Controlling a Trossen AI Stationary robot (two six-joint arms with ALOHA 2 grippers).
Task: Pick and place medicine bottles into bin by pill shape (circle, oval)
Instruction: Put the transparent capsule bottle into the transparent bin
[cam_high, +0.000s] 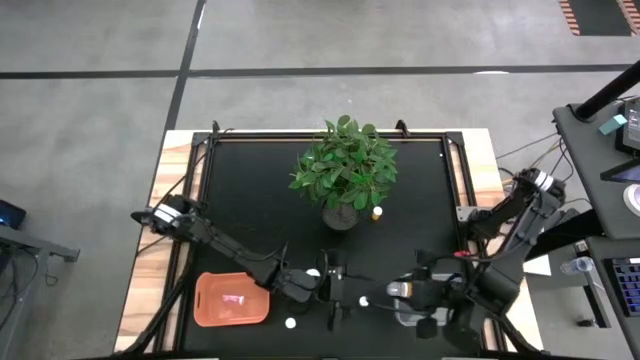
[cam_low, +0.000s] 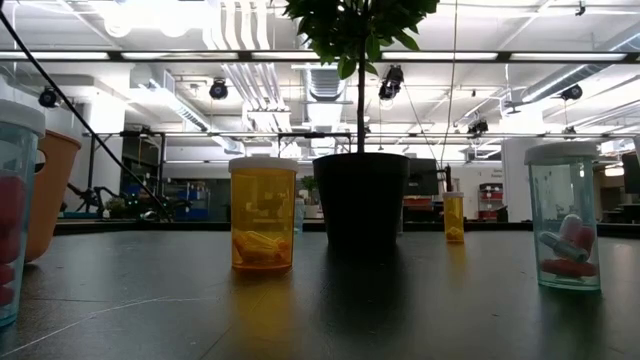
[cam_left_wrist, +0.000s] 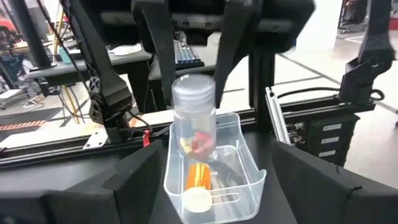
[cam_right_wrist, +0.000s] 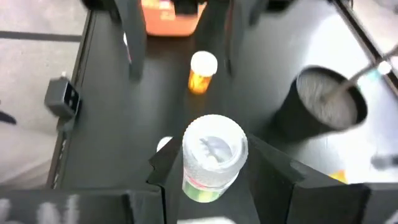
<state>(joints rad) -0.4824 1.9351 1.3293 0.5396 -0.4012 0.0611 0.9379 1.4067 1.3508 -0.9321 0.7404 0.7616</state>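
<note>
Hazards, by size of item:
- Table (cam_high: 250, 200): risk of a dropped bottle rolling off the near edge, given work so near that edge.
- Plant (cam_high: 345, 170): standing at far centre, well apart from the work; low risk of a knock.
- Orange bin (cam_high: 210, 300), near left; clear bin (cam_left_wrist: 249, 168), near right. Risk of a wrong sort if releasing before confirming pill shape; shape not readable here.
- Left gripper (cam_left_wrist: 214, 158): fingers spread wide, holding nothing, facing the held bottle at near centre. Risk of clipping it on pulling back or closing.
- Right gripper (cam_right_wrist: 214, 168): pinching the clear bottle (cam_right_wrist: 214, 149) by its upper part. Risk of slip or tilt under so narrow a grip.
- Orange bottle (cam_left_wrist: 198, 176): lying inside the clear bin. Risk of the incoming one landing on it and bouncing out.

Appearance of the held bottle: small clear cylinder, pale ribbed cap, upright, red and yellowish pills low inside. Location: near centre, in front of the clear bin, seemingly above it.
</note>
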